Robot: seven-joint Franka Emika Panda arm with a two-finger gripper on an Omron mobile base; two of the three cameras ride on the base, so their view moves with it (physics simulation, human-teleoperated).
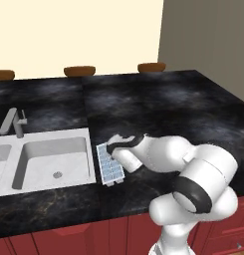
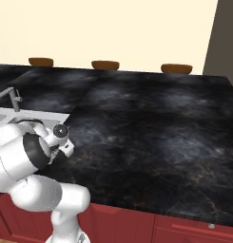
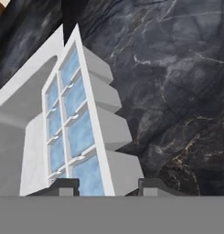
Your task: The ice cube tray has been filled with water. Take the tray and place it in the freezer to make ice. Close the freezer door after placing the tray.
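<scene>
I see a wide black marble counter with a white sink set into it. The ice cube tray lies on the counter just beside the sink's right edge. My gripper is down over the tray, fingers straddling it; I cannot tell whether they grip.

Glossy white rounded arm with black joint bands and dark fingertips.

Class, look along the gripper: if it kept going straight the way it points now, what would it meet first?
Most likely the ice cube tray, which lies between the gripper fingertips, with the dark counter beneath it; the remaining gap is unclear.
</scene>
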